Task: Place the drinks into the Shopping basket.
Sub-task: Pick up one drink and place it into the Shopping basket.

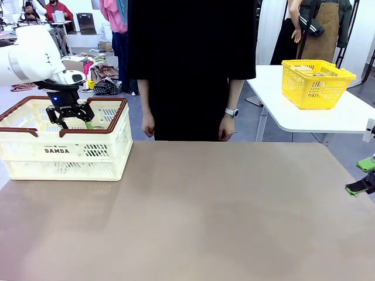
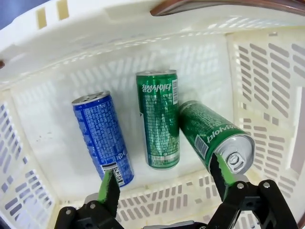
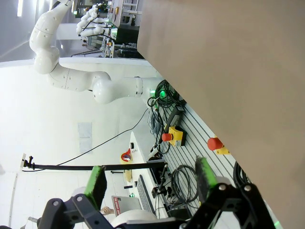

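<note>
Three cans lie on the floor of the basket (image 2: 267,86): a blue can (image 2: 102,138), a green can (image 2: 158,119) beside it, and a second green can (image 2: 214,138) tilted against the wall. The left gripper (image 2: 164,183) hangs spread above them. The right gripper (image 3: 150,181) is spread off the table's (image 1: 205,211) edge.
</note>
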Controlling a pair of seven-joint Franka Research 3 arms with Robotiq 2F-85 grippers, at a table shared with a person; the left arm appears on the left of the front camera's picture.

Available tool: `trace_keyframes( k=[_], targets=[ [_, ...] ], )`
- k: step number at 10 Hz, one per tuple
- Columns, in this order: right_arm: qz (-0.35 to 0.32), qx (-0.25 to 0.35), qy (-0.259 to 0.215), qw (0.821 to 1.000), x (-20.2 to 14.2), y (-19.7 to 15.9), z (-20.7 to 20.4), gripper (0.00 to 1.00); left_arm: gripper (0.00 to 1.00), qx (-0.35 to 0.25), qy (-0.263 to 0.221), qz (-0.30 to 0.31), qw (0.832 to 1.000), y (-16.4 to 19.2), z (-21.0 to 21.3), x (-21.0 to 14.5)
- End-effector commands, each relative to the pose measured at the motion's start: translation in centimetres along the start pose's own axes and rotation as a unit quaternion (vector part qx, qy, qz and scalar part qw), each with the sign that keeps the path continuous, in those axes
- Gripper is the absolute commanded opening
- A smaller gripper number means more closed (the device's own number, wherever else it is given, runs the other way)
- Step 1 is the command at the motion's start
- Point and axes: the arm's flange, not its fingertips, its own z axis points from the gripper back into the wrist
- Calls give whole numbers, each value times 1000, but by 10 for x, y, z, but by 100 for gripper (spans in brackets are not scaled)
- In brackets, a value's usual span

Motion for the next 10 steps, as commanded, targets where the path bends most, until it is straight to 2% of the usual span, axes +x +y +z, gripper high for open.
trace_keyframes(
  k=[1,3,4,6,7,8,9,10],
  targets=[
    [-6,-1,5,1000,0,3,2,100,100,-18,-3,-28,999,6,-2,-8],
    [-6,-1,5,1000,0,3,2,100,100,-53,-45,-44,997,12,28,-24],
    [-6,-1,5,1000,0,3,2,100,100,-49,-82,-52,994,11,61,-38],
    [-6,-1,5,1000,0,3,2,100,100,-59,-112,-39,991,5,123,-60],
    [-6,-1,5,1000,0,3,2,100,100,-85,-77,-46,992,1,142,-64],
    [-6,-1,5,1000,0,3,2,100,100,-137,-24,-72,988,1,153,-69],
    [-6,-1,5,1000,0,3,2,100,100,-199,-5,-72,977,9,157,-76],
    [-6,-1,5,1000,0,3,2,100,100,-237,-49,-57,969,22,155,-85]
  ],
)
